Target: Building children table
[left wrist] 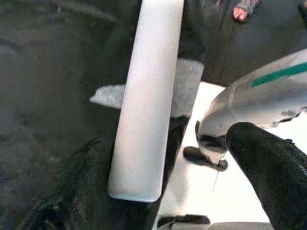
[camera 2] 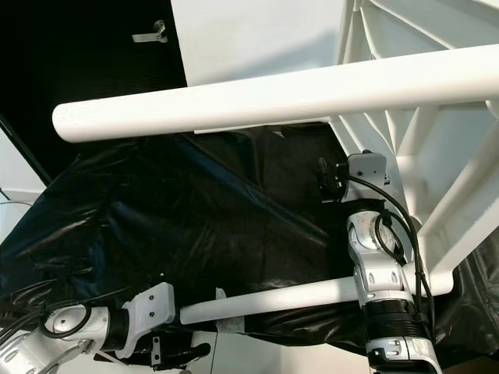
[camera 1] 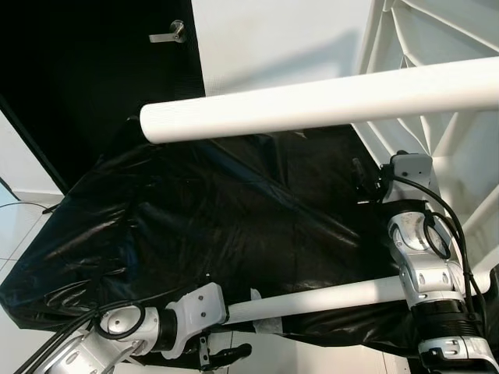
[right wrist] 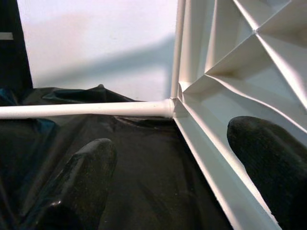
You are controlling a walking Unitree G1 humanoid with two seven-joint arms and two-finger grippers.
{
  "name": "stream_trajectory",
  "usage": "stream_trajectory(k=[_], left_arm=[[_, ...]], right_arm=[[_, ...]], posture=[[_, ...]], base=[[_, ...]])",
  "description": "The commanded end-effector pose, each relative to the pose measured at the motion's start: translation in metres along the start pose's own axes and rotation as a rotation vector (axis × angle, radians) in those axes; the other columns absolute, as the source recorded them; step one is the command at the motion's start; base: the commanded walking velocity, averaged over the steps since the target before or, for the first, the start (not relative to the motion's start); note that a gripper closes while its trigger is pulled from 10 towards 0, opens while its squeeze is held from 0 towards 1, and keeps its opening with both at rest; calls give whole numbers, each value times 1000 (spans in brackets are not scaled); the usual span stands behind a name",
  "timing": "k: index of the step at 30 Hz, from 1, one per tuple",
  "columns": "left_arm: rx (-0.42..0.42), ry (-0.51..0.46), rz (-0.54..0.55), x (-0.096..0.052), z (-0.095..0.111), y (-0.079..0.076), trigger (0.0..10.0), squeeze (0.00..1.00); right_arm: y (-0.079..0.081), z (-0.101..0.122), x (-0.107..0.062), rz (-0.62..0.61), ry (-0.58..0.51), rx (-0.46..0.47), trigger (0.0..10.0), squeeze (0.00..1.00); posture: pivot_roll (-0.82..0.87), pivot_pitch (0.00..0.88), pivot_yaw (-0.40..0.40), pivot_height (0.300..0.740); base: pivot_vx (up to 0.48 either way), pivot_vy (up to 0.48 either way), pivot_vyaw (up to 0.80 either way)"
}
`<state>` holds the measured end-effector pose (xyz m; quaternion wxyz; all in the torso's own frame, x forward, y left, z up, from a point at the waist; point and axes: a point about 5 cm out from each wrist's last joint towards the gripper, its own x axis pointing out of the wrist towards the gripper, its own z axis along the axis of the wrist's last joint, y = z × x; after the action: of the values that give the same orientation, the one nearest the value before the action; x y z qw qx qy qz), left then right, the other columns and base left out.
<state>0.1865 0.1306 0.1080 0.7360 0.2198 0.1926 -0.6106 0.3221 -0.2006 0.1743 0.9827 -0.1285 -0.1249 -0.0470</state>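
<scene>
A white children's table [camera 1: 437,101] stands on its side at the right, its ribbed underside facing me. Three white round legs stick out from it to the left: an upper leg [camera 1: 312,101], a lower leg [camera 1: 327,298] lying over a black plastic sheet [camera 1: 218,218], and a low back leg mostly hidden behind the upper one. My left gripper [left wrist: 172,143] is open at the free end of the lower leg [left wrist: 144,120], with one black finger [left wrist: 268,167] well clear of the tube. My right gripper [right wrist: 175,143] is raised and open, with nothing between its fingers, facing the spot where the back leg joins the underside [right wrist: 230,91].
The crumpled black sheet covers the surface under the legs and drops to a white floor [camera 1: 312,358]. A white scrap [camera 1: 261,308] lies under the lower leg. A dark door with a metal handle [camera 1: 173,33] stands at the back left, beside a white wall [camera 1: 273,39].
</scene>
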Motion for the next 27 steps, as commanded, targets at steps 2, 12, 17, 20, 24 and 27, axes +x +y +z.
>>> stream_trajectory(k=[2,12,17,20,24,27], left_arm=[[29,21,38,3,-2,8,10000,0],[106,14,208,3,6,40,10000,0],[98,25,215,2,3,42,5020,0],[111,42,201,2,1,41,5373,0],[93,49,208,2,0,42,4314,0],[90,51,212,2,-1,43,0,0]], right_arm=[[-2,-2,-1,-28,17,-5,10000,0],[-3,-2,-2,-43,16,-12,10000,0],[-3,-3,-2,-45,18,-15,10000,0],[-3,-3,-2,-44,18,-17,10000,0],[-3,-3,-1,-45,19,-18,10000,0],[-3,-3,-1,-46,20,-19,10000,0]], posture=[[41,0,-8,740],[30,0,2,740],[34,0,-1,740],[33,0,-1,740],[33,0,-1,740],[37,0,-2,740]], base=[[0,0,0],[0,0,0],[0,0,0],[0,0,0],[0,0,0],[0,0,0]])
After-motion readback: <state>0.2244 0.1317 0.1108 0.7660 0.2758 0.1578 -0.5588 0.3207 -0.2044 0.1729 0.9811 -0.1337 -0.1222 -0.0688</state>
